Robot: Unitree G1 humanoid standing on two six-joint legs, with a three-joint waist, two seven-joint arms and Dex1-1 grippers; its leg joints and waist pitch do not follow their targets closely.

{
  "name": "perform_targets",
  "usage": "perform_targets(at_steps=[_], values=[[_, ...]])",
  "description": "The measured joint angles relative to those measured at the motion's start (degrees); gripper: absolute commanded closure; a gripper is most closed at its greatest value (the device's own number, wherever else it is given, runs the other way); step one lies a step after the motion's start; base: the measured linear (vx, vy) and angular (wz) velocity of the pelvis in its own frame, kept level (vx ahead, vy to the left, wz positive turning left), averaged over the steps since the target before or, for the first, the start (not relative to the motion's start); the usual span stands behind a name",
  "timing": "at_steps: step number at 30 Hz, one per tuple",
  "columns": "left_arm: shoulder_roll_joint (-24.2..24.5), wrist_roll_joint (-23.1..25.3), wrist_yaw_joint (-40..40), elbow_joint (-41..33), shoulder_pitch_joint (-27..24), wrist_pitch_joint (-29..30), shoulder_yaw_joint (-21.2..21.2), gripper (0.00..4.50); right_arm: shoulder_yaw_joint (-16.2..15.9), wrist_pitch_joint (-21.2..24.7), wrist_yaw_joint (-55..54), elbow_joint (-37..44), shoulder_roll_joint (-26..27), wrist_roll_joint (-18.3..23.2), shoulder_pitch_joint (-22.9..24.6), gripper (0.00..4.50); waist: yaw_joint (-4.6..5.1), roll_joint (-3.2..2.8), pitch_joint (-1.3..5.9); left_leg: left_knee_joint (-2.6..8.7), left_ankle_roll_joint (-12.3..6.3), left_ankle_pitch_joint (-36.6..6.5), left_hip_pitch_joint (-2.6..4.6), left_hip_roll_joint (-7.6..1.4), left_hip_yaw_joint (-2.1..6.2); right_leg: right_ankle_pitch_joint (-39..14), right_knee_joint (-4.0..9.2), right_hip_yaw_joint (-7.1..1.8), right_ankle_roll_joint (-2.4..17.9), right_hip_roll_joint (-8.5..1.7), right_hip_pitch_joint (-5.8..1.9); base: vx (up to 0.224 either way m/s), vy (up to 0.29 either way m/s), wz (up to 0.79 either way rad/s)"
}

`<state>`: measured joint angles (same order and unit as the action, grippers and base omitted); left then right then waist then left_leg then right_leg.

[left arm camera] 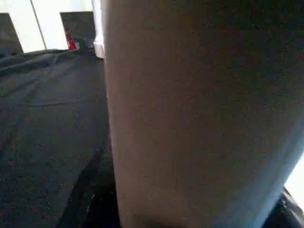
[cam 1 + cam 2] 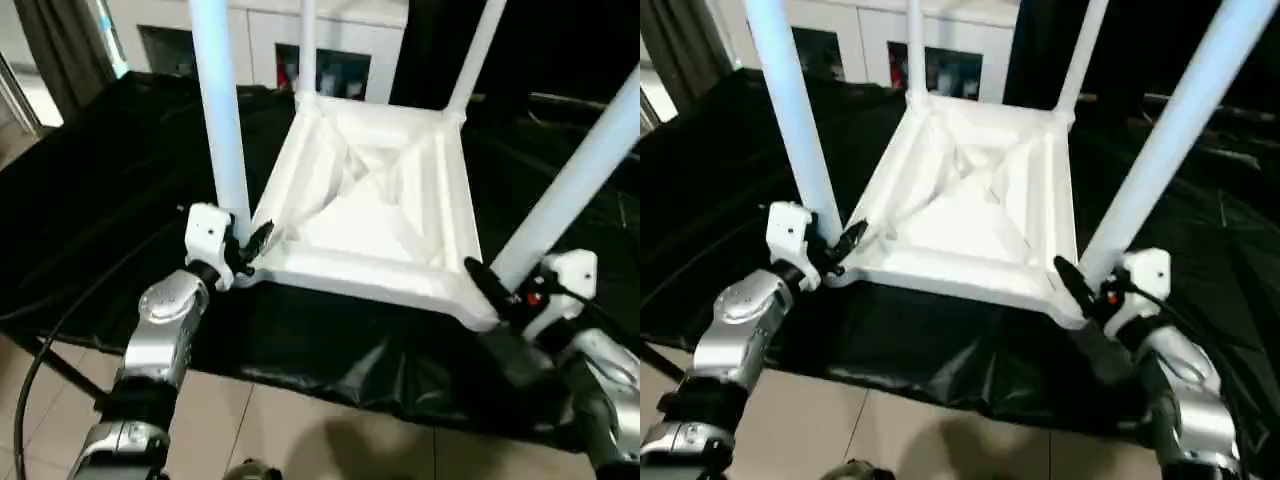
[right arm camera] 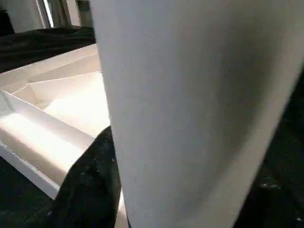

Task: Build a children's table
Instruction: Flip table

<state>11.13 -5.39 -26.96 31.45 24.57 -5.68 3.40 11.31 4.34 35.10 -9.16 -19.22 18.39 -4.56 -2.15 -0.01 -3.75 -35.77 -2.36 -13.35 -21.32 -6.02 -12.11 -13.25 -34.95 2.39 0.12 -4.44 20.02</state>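
Left eye view: table top [image 2: 370, 200] upside down, legs up; left fingers [image 2: 243, 243], right fingers [image 2: 497, 283] each clasp near leg.

Both forearms are shiny silver metal, rounded and chunky, with black joint sections between the segments. Each wrist carries a boxy white housing with a couple of small dark holes, and black fingers stick out of it. The left pincer [image 2: 250, 245] looks all black past the white block, the right pincer [image 2: 490, 285] has a little red spot beside it and a thin black cable looping off the housing
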Motion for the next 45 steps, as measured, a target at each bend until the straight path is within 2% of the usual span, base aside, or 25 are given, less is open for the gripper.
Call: perform_targets(at_steps=[4, 7, 12, 15, 17, 19, 22, 25, 29, 33, 36, 40, 45], values=[[-0.2, 0.1, 0.0, 0.4, 0.0, -1.0, 0.0, 2.46, 0.4, -1.5, -1.1, -0.2, 0.8, 0.1, 0.2, 1.46, -0.12, 0.02, -0.01, 0.0, -0.08, 0.0, -0.06, 0.0, -0.01, 0.0, 0.04, 0.0, 0.0, -0.02, 0.01, 0.0, 0.0, 0.0], [-0.4, 0.5, 0.3, 1.2, 0.3, -2.2, -0.1, 2.46, 2.0, -3.3, -1.1, 0.2, 1.1, 1.9, 1.6, 1.46, -0.49, 0.02, -0.01, 0.0, -0.1, 0.1, -0.12, 0.0, -0.03, 0.0, 0.12, -0.03, 0.0, -0.05, 0.0, 0.0, 0.0, 0.0], [-0.6, 0.5, 0.7, 2.0, 1.0, -2.3, -0.3, 2.46, 6.7, -3.3, 1.7, 3.1, 0.9, 7.2, 5.8, 1.46, -0.91, -0.03, -0.01, 0.0, -0.12, 0.1, -0.16, 0.0, -0.04, 0.0, 0.16, -0.05, 0.0, -0.05, 0.0, 0.0, 0.0, 0.0], [-1.0, 0.1, 1.0, 2.8, 1.6, -2.2, -0.1, 2.46, 8.7, -0.6, 3.6, 5.4, 0.6, 11.8, 6.9, 1.46, -0.9, -0.07, -0.03, 0.0, -0.12, 0.1, -0.16, 0.0, -0.04, 0.0, 0.14, -0.05, 0.0, -0.06, 0.01, 0.0, 0.0, 0.0], [-1.4, -0.7, 1.1, 3.5, 2.2, -1.8, 0.5, 2.46, 10.5, 3.0, 5.8, 8.2, -0.5, 17.5, 8.3, 1.46, -0.93, -0.22, -0.07, 0.0, -0.12, 0.1, -0.15, 0.0, -0.04, 0.0, 0.13, -0.05, 0.0, -0.06, 0.0, 0.0, 0.0, 0.0], [-1.5, -1.2, 1.1, 3.7, 2.3, -1.5, 1.2, 2.46, 11.5, 5.1, 7.5, 10.0, -1.7, 20.7, 9.5, 1.46, -0.85, -0.25, -0.06, 0.03, -0.12, 0.1, -0.15, 0.0, -0.03, 0.0, 0.13, -0.03, 0.0, -0.07, 0.01, 0.0, 0.0, 0.0], [-1.7, -1.8, 1.4, 3.8, 2.5, -0.5, 2.4, 2.46, 11.6, 8.8, 11.2, 14.1, -3.4, 25.1, 12.5, 1.46, -0.79, -0.32, -0.06, 0.12, -0.12, 0.1, -0.14, 0.0, -0.03, 0.0, 0.15, -0.01, 0.0, -0.07, 0.05, 0.0, 0.0, 0.0], [-2.1, -3.1, 1.6, 3.9, 3.0, 1.0, 3.7, 2.46, 10.3, 11.4, 13.8, 17.2, -4.5, 26.9, 14.8, 1.46, -0.62, -0.44, -0.08, 0.14, -0.12, 0.1, -0.2, 0.0, -0.03, 0.0, 0.15, -0.01, 0.0, -0.07, 0.12, 0.0, 0.0, 0.0], [-3.0, -3.6, 1.5, 3.9, 3.4, 2.1, 3.8, 2.46, 5.3, 14.3, 16.6, 21.6, -4.6, 27.9, 15.8, 1.46, -0.39, -0.66, -0.16, 0.14, -0.12, 0.1, -0.26, 0.0, -0.03, 0.0, 0.17, -0.03, 0.0, -0.07, 0.16, 0.0, 0.0, 0.0], [-3.1, -3.9, 1.4, 3.6, 3.4, 2.4, 3.9, 2.46, 6.4, 14.6, 15.8, 21.9, -4.5, 29.4, 14.3, 1.46, -0.42, -0.75, -0.12, 0.13, -0.12, 0.1, -0.58, 0.01, -0.03, 0.0, 0.16, -0.02, 0.0, -0.08, 0.46, 0.0, 0.0, 0.0], [-3.4, -4.0, 1.1, 3.1, 3.4, 2.7, 4.2, 2.46, 6.8, 16.6, 15.7, 21.8, -6.3, 29.7, 13.7, 1.46, -0.71, -0.9, -0.03, 0.13, -0.54, 0.4, -0.98, 0.01, -0.03, 0.0, 0.02, 0.02, 0.0, -0.08, 0.88, 0.0, 0.0, 0.0], [-4.0, -5.0, 1.0, 2.5, 3.5, 4.2, 4.8, 2.46, 3.1, 19.0, 14.7, 20.3, -7.1, 26.8, 13.7, 1.46, -0.78, -0.93, -0.01, 0.13, -0.79, 0.6, -1.02, 0.01, -0.03, 0.0, -0.01, 0.05, 0.0, -0.08, 0.94, 0.0, 0.0, 0.0], [-6.9, -10.7, 1.6, 0.1, 3.8, 8.5, 8.0, 2.46, -5.3, 18.5, 9.1, 14.1, -1.3, 18.2, 10.3, 1.46, -0.43, -0.79, -0.12, 0.13, -0.52, 0.7, -1.15, 0.01, -0.04, 0.0, -0.11, 0.08, 0.0, -0.12, 1.06, 0.0, 0.0, 0.0]])
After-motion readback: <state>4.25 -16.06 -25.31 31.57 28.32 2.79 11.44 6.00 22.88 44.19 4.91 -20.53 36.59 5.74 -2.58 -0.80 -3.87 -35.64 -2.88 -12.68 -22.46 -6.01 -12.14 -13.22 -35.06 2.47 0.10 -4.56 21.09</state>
